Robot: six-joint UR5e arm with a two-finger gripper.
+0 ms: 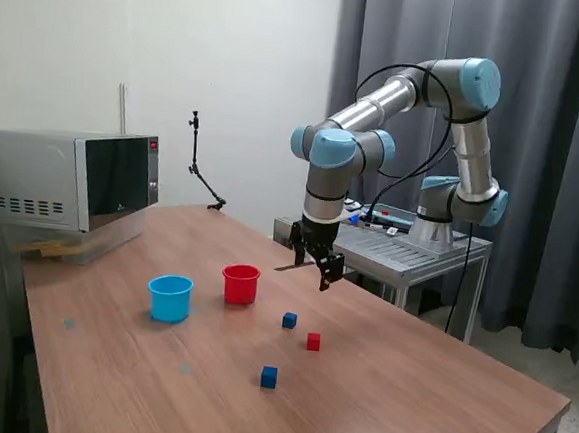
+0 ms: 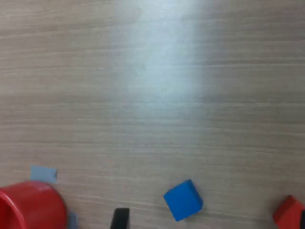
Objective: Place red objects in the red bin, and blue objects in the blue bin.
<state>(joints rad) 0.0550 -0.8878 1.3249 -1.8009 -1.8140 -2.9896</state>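
Observation:
My gripper hangs open above the wooden table, empty, to the exterior view's right of the red bin. The light blue bin stands to the red bin's left in that view. On the table in front of the gripper lie one blue cube, one red cube and a second blue cube nearer the front. The wrist view shows the red bin's rim, a blue cube, a corner of a red cube and one dark fingertip.
A microwave sits at the table's far corner on the exterior view's left. A thin black stand is clamped at the back edge. A metal cart carrying the arm's base stands behind the table. Small grey tape patches mark the tabletop.

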